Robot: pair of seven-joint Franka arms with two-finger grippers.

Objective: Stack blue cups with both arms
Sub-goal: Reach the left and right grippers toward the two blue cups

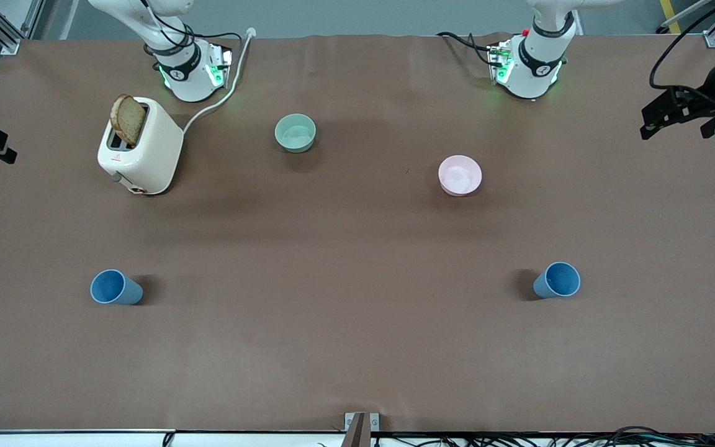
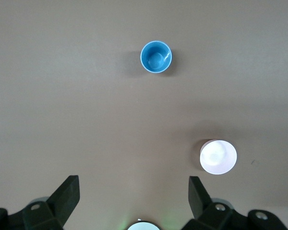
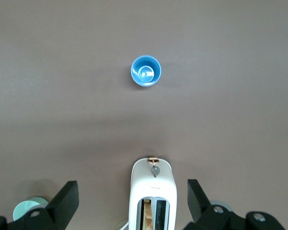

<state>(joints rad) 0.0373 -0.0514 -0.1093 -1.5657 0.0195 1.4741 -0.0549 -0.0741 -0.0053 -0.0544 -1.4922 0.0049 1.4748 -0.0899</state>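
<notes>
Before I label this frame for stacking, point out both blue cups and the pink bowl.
Blue cup near the toaster (image 1: 115, 287): front view, on its side wall.
Blue cup near the pink bowl (image 1: 558, 280): front view, on its open mouth.
Pink bowl (image 1: 460, 175): front view, on its inside.

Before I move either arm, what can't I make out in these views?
1. Front view: both arms are partly out of frame past the side edges. The wrist views show the left tool and right tool, both open.
2. Right wrist view: the green bowl is partly hidden by a tool finger.
3. Right wrist view: the toaster is cut off by the bottom edge.
</notes>
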